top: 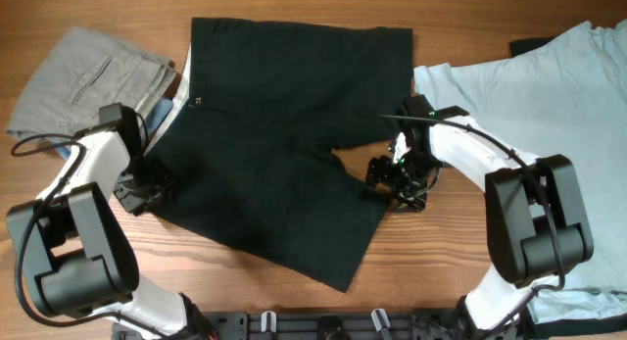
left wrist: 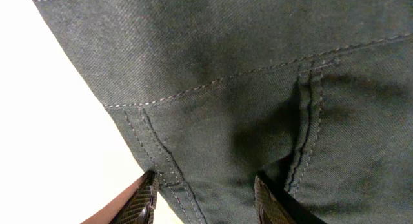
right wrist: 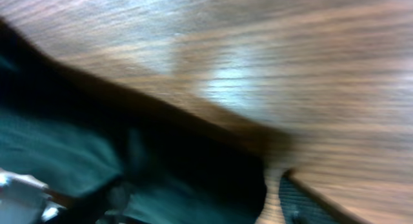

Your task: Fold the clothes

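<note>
Shorts look soft, limp twill, so I'd pinch a stitched edge; left hand gapes over the seam, holding nothing; right hand I cannot tell.

Black garment lies spread flat mid-table, its two short legs toward the right. Grey trousers sit bunched just beside its upper left corner. Light blue T-shirt covers the right side. I see my left hand at the garment's left edge and my right hand at its right leg's edge.
</note>
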`<state>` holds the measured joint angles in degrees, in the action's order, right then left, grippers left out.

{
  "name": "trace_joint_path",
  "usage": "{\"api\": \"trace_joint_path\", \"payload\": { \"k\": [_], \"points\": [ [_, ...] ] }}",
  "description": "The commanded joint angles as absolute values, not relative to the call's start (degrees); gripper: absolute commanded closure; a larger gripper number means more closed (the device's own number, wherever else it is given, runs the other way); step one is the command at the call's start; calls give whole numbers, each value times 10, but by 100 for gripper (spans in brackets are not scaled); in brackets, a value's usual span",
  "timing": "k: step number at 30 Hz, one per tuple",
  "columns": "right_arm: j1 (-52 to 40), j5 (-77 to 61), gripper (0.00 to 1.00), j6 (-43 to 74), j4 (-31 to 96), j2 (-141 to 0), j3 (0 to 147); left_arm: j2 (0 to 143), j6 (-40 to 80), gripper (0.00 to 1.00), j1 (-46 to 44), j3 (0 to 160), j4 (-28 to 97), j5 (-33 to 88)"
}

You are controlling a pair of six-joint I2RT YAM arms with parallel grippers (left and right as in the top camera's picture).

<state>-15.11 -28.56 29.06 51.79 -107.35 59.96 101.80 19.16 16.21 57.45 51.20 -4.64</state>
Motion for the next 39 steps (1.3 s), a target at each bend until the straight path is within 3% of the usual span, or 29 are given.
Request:
{"api": "trace_joint_path", "payload": {
  "k": [1,5,9,11,12,16,17,23,29,33,34,35,37,39],
  "points": [
    [-150,-338,55,285,460,-1086,583,1038,184,50,163,576,506,-47],
    [-127,-279,86,274,434,-1082,612,1038,184,49,163,576,506,-47],
    [-117,-210,88,194,423,-1047,682,1038,184,49,163,576,506,-47],
    [-117,-143,80,185,446,-1015,717,1038,184,49,163,576,506,-47],
    [-117,-102,60,185,462,-995,729,1038,184,49,163,576,506,-47],
    [-116,20,6,268,554,-936,738,1038,184,46,163,576,507,-48],
    [-115,44,0,298,578,-933,738,1038,182,45,163,576,507,-48],
    [-106,-23,9,317,559,-961,694,1038,182,41,163,576,506,-47],
    [-106,-189,20,317,474,-1023,659,1037,167,42,163,578,511,-28],
    [-106,-235,8,358,444,-1070,658,1037,167,41,163,578,513,-28],
    [-106,-239,10,361,435,-1076,658,1037,167,41,163,578,513,-28],
    [-106,-253,21,360,416,-1080,658,1037,167,41,163,578,513,-28],
    [-106,-271,71,338,370,-1081,659,1037,167,40,163,578,512,-28],
    [-104,-265,86,302,356,-1076,669,1037,167,40,163,578,512,-28]
  ]
}}
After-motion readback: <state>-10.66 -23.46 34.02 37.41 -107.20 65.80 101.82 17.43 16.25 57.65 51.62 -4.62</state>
